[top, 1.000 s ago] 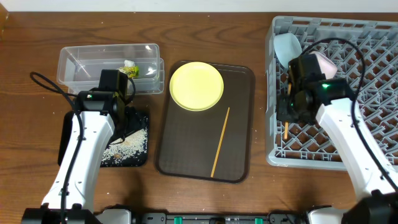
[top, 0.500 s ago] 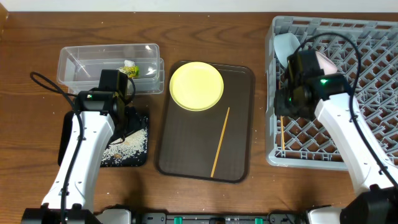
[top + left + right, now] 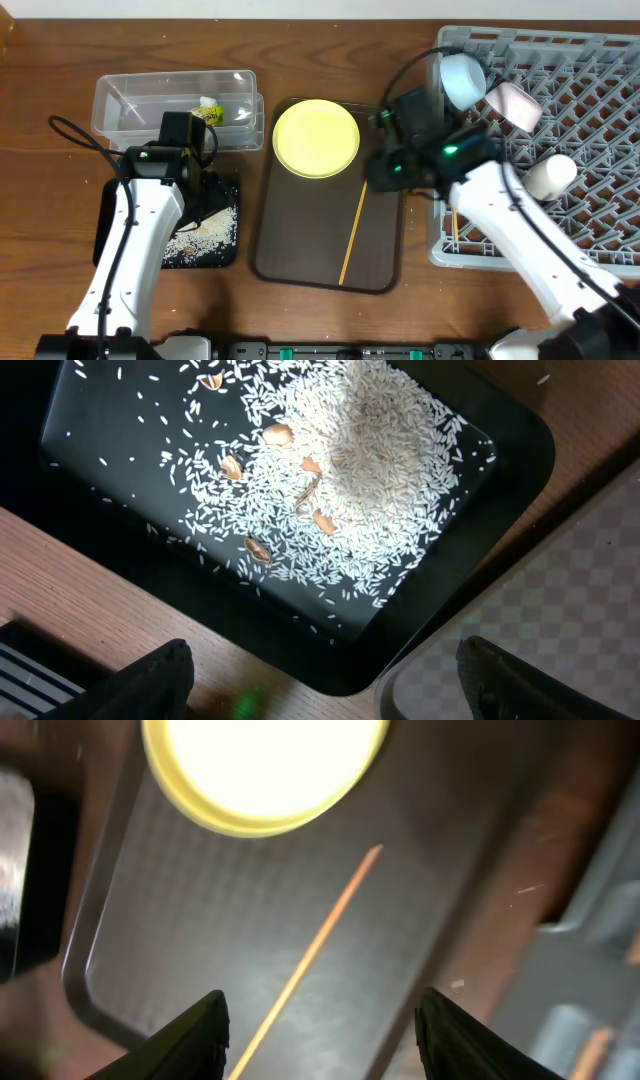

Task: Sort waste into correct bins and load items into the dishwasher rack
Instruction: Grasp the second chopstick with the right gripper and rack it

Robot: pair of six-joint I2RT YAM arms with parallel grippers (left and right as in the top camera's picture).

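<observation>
Bg: brown wood-grain table [image 3: 30,262] fills overhead view. Thin pale strip [image 3: 300,6] along top edge, id unclear. Lighting even, soft.

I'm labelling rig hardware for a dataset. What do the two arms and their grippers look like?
The left arm and right arm share white rounded links, black wrist housings with a green light, and loose black cables. The left gripper and right gripper have dark, blunt fingers.
</observation>
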